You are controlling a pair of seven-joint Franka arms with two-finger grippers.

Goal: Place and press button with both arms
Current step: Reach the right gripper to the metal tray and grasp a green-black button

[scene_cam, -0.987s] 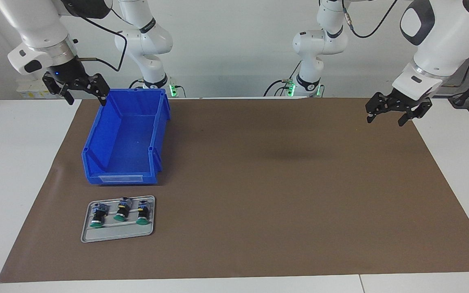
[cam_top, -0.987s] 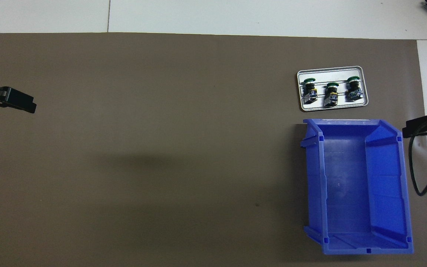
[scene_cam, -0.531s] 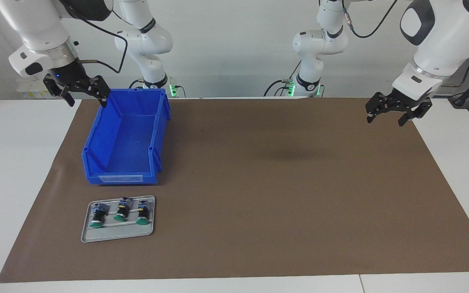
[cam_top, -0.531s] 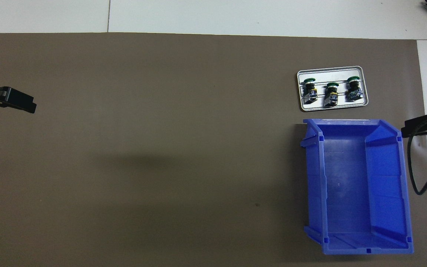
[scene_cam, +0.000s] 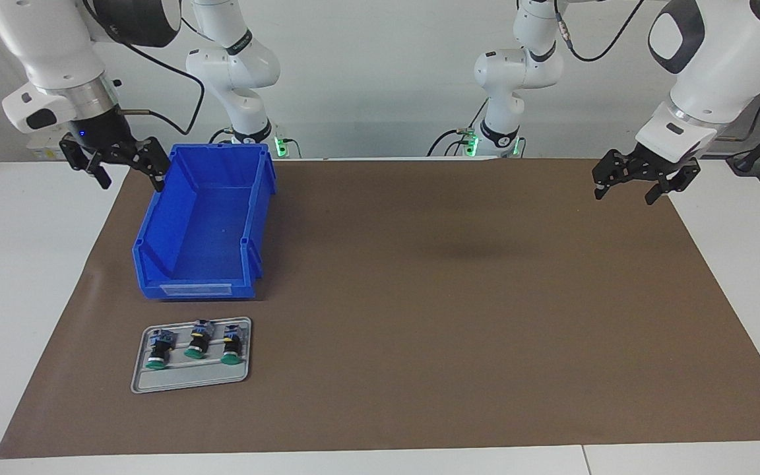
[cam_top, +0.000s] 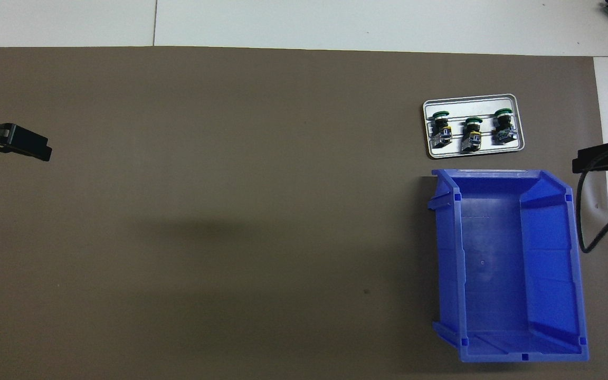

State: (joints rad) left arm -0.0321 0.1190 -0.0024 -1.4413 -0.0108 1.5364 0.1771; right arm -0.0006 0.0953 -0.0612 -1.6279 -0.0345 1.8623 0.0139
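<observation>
Both grippers empty with fingers spread: right gripper [scene_cam: 125,169] up in the air over the mat edge beside the blue bin [scene_cam: 203,224], at the right arm's end of the table; left gripper [scene_cam: 624,183] up over the brown mat [scene_cam: 452,316] at the left arm's end, waiting. Neither touches anything. Three green-capped buttons [scene_cam: 194,343] lie on their sides in a row on the small grey tray [scene_cam: 189,379], caps pointing away from the robots, blue-grey bases toward them. Tray sits on the mat just beside the bin, farther from the robots than it. Bin holds nothing, open top, label slot on the wall facing the tray. Overhead view shows only the tips of each gripper at the picture edges, right gripper [cam_top: 597,157] near the bin's corner.
</observation>
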